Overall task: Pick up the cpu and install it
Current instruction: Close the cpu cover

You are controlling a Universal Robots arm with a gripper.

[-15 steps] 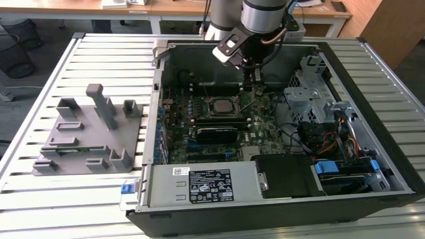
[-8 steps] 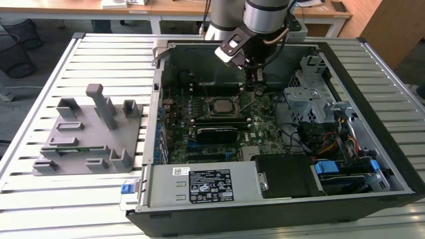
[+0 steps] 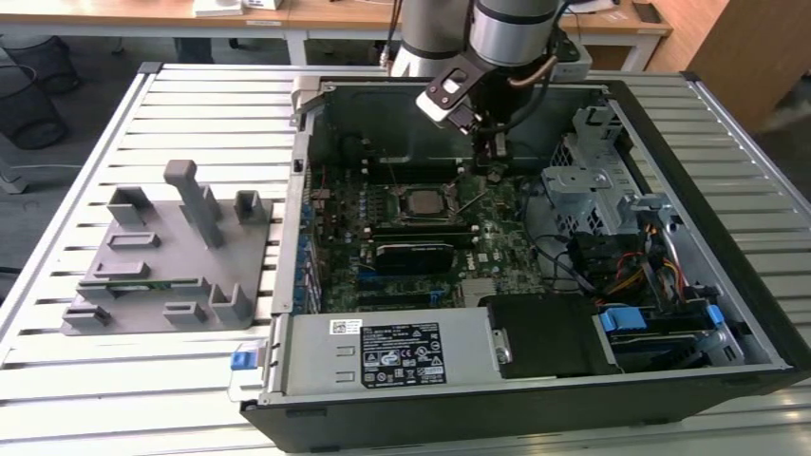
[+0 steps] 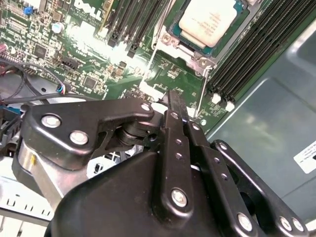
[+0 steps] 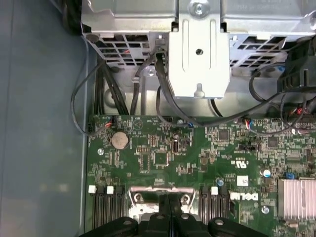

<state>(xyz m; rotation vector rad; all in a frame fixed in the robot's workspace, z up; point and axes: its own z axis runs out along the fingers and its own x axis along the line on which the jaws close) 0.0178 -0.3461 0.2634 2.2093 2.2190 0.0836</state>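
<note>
The one arm [image 3: 514, 28] reaches down into the open computer case [image 3: 507, 423], its single pincer [image 3: 492, 152] clenched shut on nothing low over the green board [image 5: 158, 158], while the one cpu [image 3: 423, 202] lies flat in its socket [image 4: 165, 39] near the pincer, not touching it.

The cpu [image 4: 207, 19] has a satin silver metal top — the drive cage [image 5: 197, 49] is bare sheet steel, and the jig [image 3: 159, 255] at the exterior view's left is matt grey plastic.
</note>
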